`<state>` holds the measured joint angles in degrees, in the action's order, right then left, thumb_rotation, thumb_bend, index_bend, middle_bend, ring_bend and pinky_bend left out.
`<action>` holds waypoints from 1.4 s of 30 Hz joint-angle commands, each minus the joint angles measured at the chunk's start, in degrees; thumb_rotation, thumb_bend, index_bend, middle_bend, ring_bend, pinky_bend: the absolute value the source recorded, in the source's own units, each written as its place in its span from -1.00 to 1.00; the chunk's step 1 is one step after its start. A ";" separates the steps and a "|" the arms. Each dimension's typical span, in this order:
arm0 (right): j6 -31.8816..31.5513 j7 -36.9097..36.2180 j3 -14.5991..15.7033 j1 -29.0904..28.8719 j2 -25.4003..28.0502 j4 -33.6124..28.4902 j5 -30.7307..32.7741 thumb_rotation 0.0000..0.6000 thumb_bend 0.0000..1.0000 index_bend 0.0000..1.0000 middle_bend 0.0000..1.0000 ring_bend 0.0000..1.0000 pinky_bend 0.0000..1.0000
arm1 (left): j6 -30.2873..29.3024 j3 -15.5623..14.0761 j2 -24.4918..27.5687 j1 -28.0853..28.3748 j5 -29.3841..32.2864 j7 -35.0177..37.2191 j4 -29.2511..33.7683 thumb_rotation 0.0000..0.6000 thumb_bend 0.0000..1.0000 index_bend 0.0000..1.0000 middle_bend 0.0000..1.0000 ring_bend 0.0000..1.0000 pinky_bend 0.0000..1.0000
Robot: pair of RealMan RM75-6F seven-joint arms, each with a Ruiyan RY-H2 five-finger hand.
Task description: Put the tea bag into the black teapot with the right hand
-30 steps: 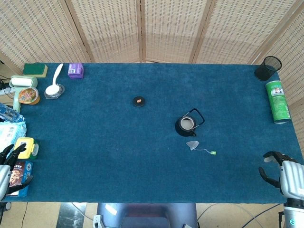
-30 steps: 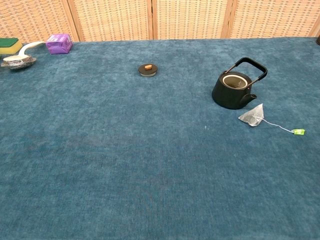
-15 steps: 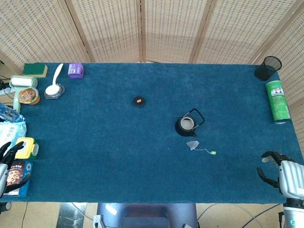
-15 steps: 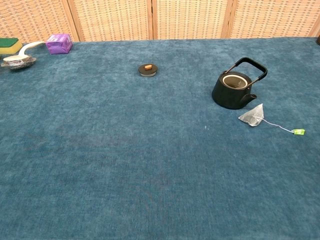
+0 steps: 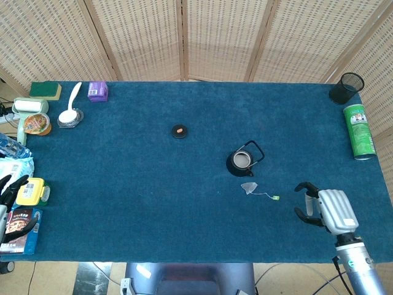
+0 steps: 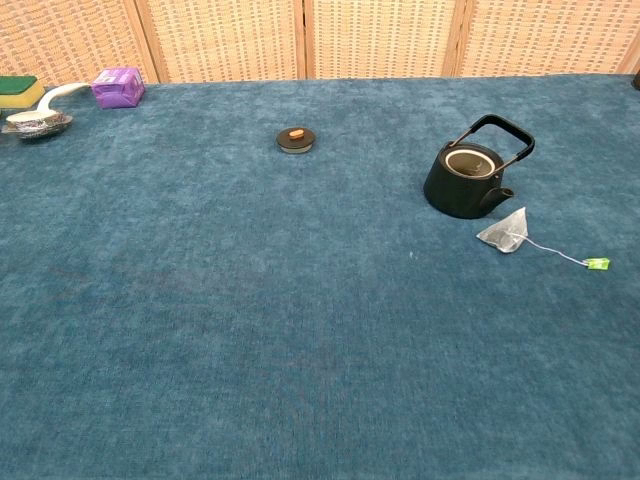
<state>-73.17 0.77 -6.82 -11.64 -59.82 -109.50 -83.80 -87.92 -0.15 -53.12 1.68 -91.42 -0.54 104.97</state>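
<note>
The black teapot (image 5: 242,162) (image 6: 468,177) stands lidless right of the table's middle, its handle up. Just in front of it lies the pyramid tea bag (image 5: 249,187) (image 6: 505,232), with a string running right to a green tag (image 5: 276,198) (image 6: 597,263). My right hand (image 5: 322,209) hovers over the table's front right, a little right of the tag, fingers apart and empty. My left hand (image 5: 8,209) is at the front left edge, over the snack packs, holding nothing. Neither hand shows in the chest view.
The teapot's lid (image 5: 179,131) (image 6: 295,139) lies left of the pot. A green can (image 5: 359,131) and black mesh cup (image 5: 346,88) stand at the far right. A purple box (image 5: 97,91), spoon and dish (image 5: 69,115), sponge and snack packs line the left side.
My right hand has moved left and inward from the table's front right corner toward the tea bag's tag. The left hand shifted slightly. Teapot and tea bag have not moved.
</note>
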 commanded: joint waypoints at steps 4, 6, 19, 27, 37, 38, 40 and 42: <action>8.89 4.54 -1.68 -6.59 -4.23 0.40 5.43 1.00 -0.34 -0.14 1.00 1.00 1.00 | 1.22 0.43 0.49 0.99 0.41 -0.29 0.46 1.00 -0.45 -0.91 -0.62 -0.94 -0.77; 10.55 6.19 -2.01 -8.04 -5.86 1.17 7.66 1.00 -0.34 -0.09 1.00 1.00 1.00 | 1.71 0.58 0.47 1.35 0.64 -0.38 0.37 1.00 -0.45 -0.91 -0.62 -0.94 -0.77; 14.06 14.49 -1.45 -12.65 -13.83 7.13 17.50 1.00 -0.30 0.02 1.00 1.00 1.00 | 3.74 0.81 -0.37 2.64 1.83 0.25 -0.99 1.00 -0.45 -0.90 -0.62 -0.94 -0.77; 14.76 15.50 -0.59 -13.45 -15.64 10.40 19.71 1.00 -0.24 -0.01 1.00 1.00 1.00 | 4.03 0.84 -0.62 2.90 2.14 0.48 -1.52 1.00 -0.45 -0.90 -0.62 -0.94 -0.77; 16.40 16.79 0.13 -14.66 -17.89 15.69 23.79 1.00 -0.24 -0.05 1.00 1.00 1.00 | 4.23 0.70 -0.88 3.13 2.24 0.45 -1.62 1.00 -0.45 -0.90 -0.62 -0.94 -0.77; 16.55 16.78 0.13 -14.78 -18.08 16.06 24.06 1.00 -0.24 -0.05 1.00 1.00 1.00 | 4.21 0.69 -0.89 3.12 2.27 0.46 -1.63 1.00 -0.45 -0.90 -0.62 -0.94 -0.77; 16.70 16.79 0.12 -14.98 -18.44 16.83 24.47 1.00 -0.24 -0.05 1.00 1.00 1.00 | 4.19 0.67 -0.88 3.11 2.32 0.47 -1.68 1.00 -0.45 -0.90 -0.62 -0.94 -0.77; 17.07 16.63 -0.01 -15.26 -18.88 17.89 25.21 1.00 -0.25 -0.05 1.00 1.00 1.00 | 4.16 0.63 -0.88 3.11 2.34 0.53 -1.76 1.00 -0.45 -0.90 -0.62 -0.94 -0.77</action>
<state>-56.36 17.46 -6.76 -26.68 -78.38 -92.14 -59.04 -83.76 0.49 -54.00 4.78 -89.09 -0.01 103.20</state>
